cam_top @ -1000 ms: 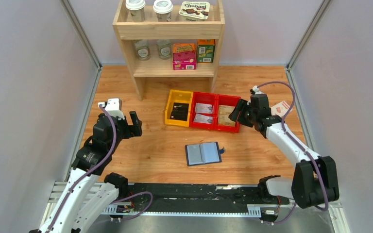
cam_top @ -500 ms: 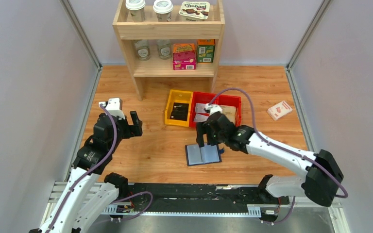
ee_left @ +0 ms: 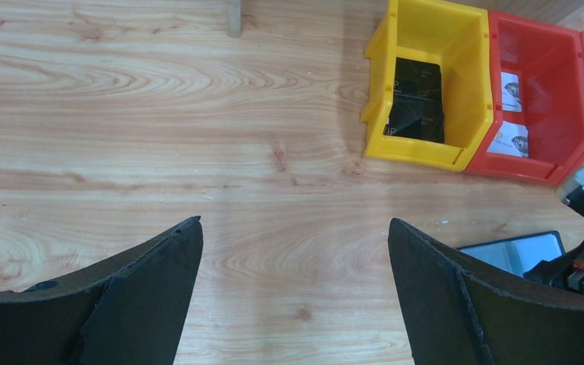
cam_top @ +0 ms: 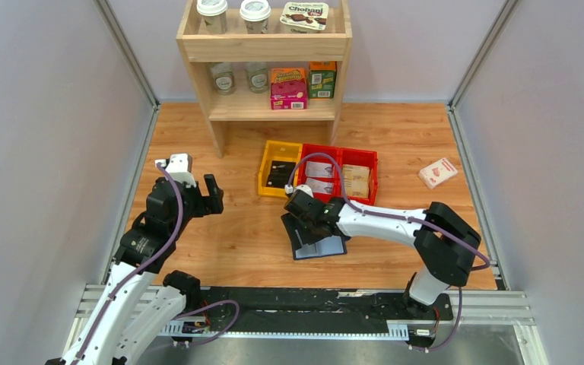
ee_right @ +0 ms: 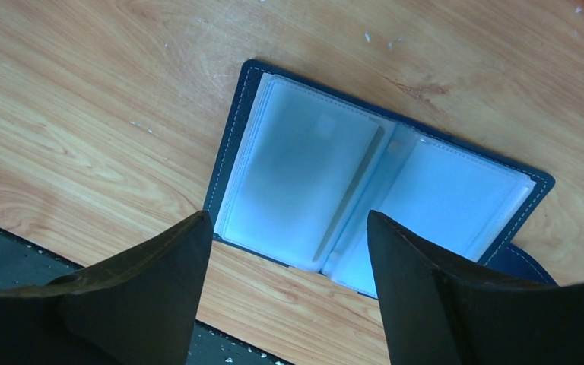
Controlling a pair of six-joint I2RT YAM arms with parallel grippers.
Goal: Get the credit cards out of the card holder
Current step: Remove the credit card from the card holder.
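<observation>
The navy card holder (ee_right: 365, 186) lies open on the wood floor, its pale clear sleeves facing up, and it also shows near the front in the top view (cam_top: 327, 247). My right gripper (ee_right: 287, 220) hovers open just above its left half (cam_top: 302, 228), touching nothing. I cannot tell whether the sleeves hold a card. Black credit cards (ee_left: 418, 99) lie in the yellow bin (cam_top: 265, 171). My left gripper (ee_left: 295, 224) stands wide open over bare wood at the left (cam_top: 209, 198), nothing between its fingers.
Two red bins (cam_top: 338, 173) with white cards and a brown packet adjoin the yellow bin (ee_left: 418, 152). A wooden shelf (cam_top: 266, 47) with cups and boxes stands at the back. A white-and-red box (cam_top: 437, 172) lies far right. The black rail (cam_top: 296, 304) runs along the near edge.
My right arm has swung left from the red bins and come down over the card holder's left half. The left arm has stayed still.
</observation>
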